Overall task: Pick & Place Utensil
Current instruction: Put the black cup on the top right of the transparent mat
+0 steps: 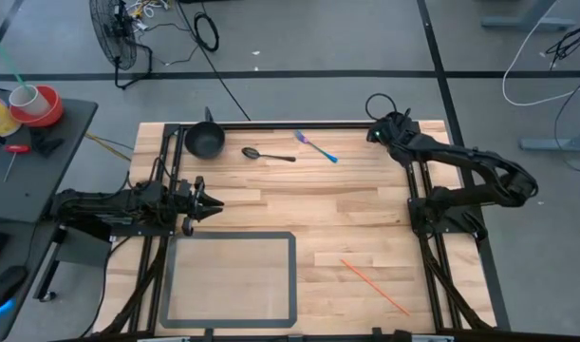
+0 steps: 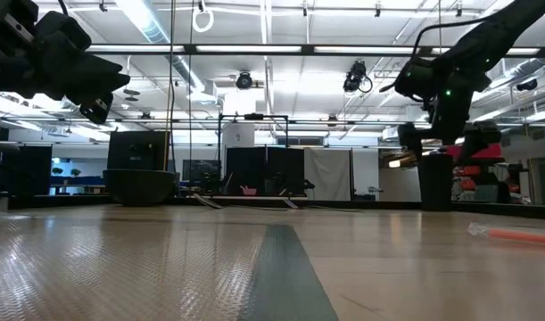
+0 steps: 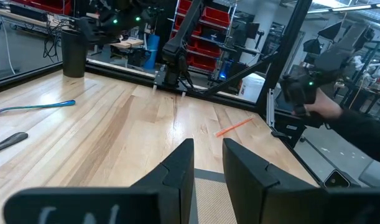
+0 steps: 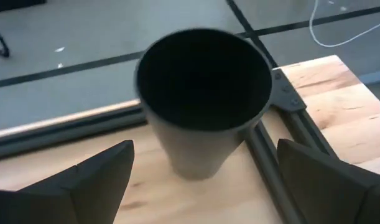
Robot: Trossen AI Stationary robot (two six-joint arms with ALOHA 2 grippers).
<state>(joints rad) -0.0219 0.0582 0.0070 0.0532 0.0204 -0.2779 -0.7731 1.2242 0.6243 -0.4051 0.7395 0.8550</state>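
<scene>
Left gripper [image 1: 214, 202] well above the surface [image 1: 365, 218], fingers narrowly parted, empty, right gripper [image 1: 377, 128] spread wide around the black cup [image 4: 202, 99] at the far corner, fork [image 1: 315, 147] lying diagonal beside the spoon [image 1: 268, 154], tines toward the pan [image 1: 204, 142].

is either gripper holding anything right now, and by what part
Nothing is held. The right gripper is open above the dark cup, its fingers wide of it. The left gripper is open over bare table.
</scene>
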